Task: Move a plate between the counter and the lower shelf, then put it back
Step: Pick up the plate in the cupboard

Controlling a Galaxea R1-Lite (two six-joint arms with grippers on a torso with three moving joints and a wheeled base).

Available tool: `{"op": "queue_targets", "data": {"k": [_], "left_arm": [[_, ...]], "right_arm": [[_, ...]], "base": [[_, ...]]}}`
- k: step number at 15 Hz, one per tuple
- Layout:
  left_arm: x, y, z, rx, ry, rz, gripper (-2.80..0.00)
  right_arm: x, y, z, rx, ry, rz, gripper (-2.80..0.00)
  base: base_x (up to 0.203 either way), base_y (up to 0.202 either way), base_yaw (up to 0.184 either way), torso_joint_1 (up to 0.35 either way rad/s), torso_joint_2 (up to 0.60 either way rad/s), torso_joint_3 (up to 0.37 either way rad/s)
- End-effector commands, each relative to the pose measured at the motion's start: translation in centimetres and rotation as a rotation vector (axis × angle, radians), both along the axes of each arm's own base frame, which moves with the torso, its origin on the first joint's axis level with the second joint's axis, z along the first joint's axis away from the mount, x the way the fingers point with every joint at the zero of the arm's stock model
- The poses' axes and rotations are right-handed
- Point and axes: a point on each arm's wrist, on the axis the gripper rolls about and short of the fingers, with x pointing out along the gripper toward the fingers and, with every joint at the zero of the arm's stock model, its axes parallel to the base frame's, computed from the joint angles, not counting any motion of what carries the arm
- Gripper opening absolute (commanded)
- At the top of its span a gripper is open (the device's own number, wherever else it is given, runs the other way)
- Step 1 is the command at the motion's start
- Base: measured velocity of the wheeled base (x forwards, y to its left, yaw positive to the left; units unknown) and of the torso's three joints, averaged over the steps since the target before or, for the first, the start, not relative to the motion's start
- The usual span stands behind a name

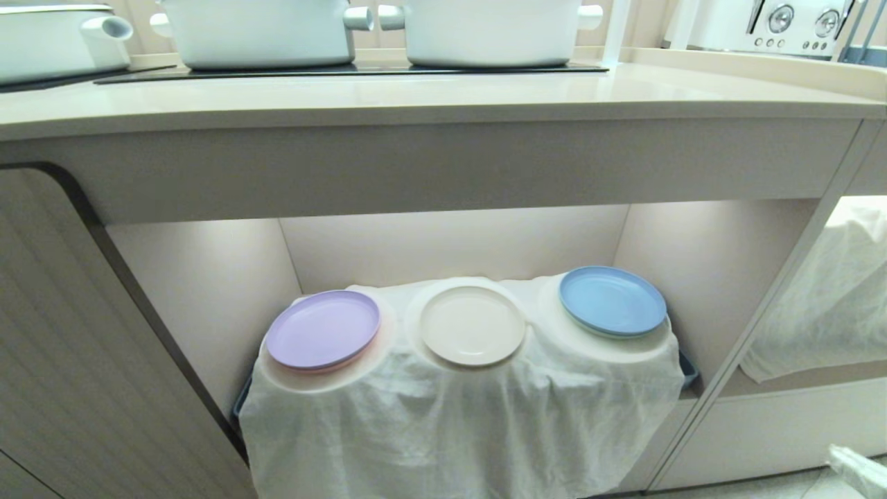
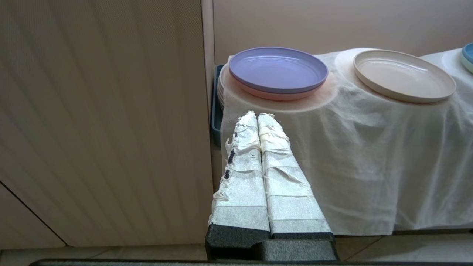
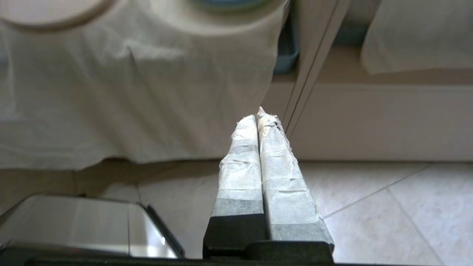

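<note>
The cream plate (image 1: pixel 472 324) rests on the middle hump of the white cloth (image 1: pixel 457 423) in the lower shelf (image 1: pixel 450 242); in the left wrist view the plate (image 2: pixel 404 75) lies far from the fingers. Above runs the beige counter (image 1: pixel 443 97). My left gripper (image 2: pixel 257 115) is shut and empty, low in front of the cloth below the lilac plate. My right gripper (image 3: pixel 258 117) is shut and empty, low over the floor by the shelf's right post; its tip (image 1: pixel 858 470) shows at the head view's lower right corner.
A lilac plate (image 1: pixel 323 328) on a pink one sits on the left hump, a light blue plate (image 1: pixel 612 300) on the right. White pots (image 1: pixel 258 31) (image 1: pixel 493 29) stand on the black glass. A ribbed cabinet panel (image 1: pixel 69 346) flanks the left; a grey-blue tray edge (image 2: pixel 216 99) shows under the cloth.
</note>
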Motion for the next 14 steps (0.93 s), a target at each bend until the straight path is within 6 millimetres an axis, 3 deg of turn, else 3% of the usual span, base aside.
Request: {"op": "queue_targets", "data": {"k": [1,5,9,14], "left_arm": [[0.0,0.0,0.0,-0.001,0.001,0.001,-2.80],[0.0,0.0,0.0,-0.001,0.001,0.002,-2.80],[0.0,0.0,0.0,0.001,0.001,0.001,-2.80],[0.0,0.0,0.0,-0.001,0.001,0.001,-2.80]], "right_arm": [[-3.1,0.1,0.5,-0.017,-0.197,-0.017,-2.80],[-6.2,0.1,-1.5,-0.115,-0.226,-0.099,-2.80],[-8.2,0.2,-2.7,-0.117,-0.344,-0.021,-2.80],[-8.6,0.2,-3.1,-0.103,-0.369,0.012,-2.80]], "base": [[0.000,0.000,0.000,0.000,0.00,0.000],[0.000,0.000,0.000,0.000,0.00,0.000],[0.000,0.000,0.000,0.000,0.00,0.000],[0.000,0.000,0.000,0.000,0.00,0.000]]}}
